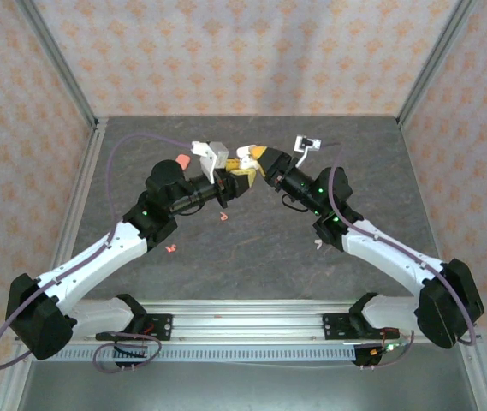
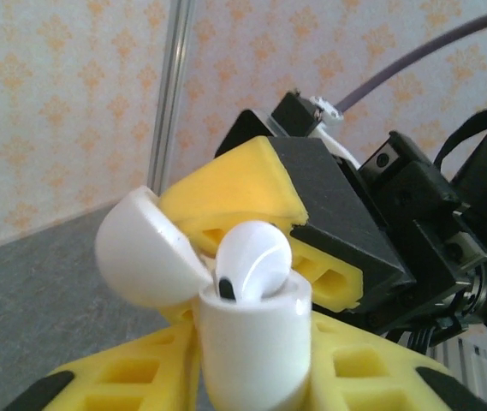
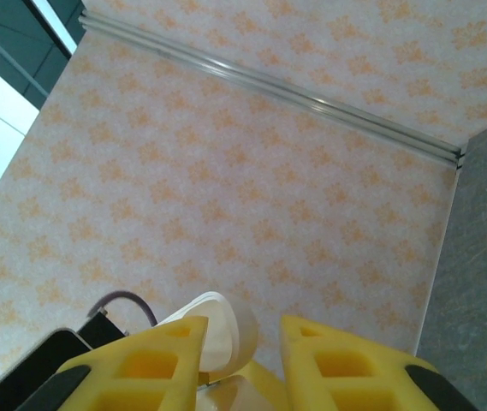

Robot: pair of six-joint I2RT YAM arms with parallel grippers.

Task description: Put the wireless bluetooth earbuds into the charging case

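The two arms meet above the table, over its middle and somewhat toward the far edge.

The left gripper pinches the white charging case. In the left wrist view its two yellow fingers lie against the case's sides, part-way spread to the width of the case. The case stands upright between them. Its rounded lid is swung open and tilted back to the left.

A white earbud sits in the mouth of the case. Its rounded head stands up above the rim, and a dark spot on it faces the camera.

The right gripper comes in from the opposite side, its yellow fingers just behind and beside the earbud's head. In the right wrist view these fingers stand apart with a gap between them, and the white curve of the open lid shows in that gap. Whether they pinch the earbud or only touch it cannot be told.

In the top view two coral-pink earbuds lie on the table, apart from each other. One is just nearer than the meeting grippers, at the middle of the table. The other is beside the left arm's forearm, closer to the near edge.
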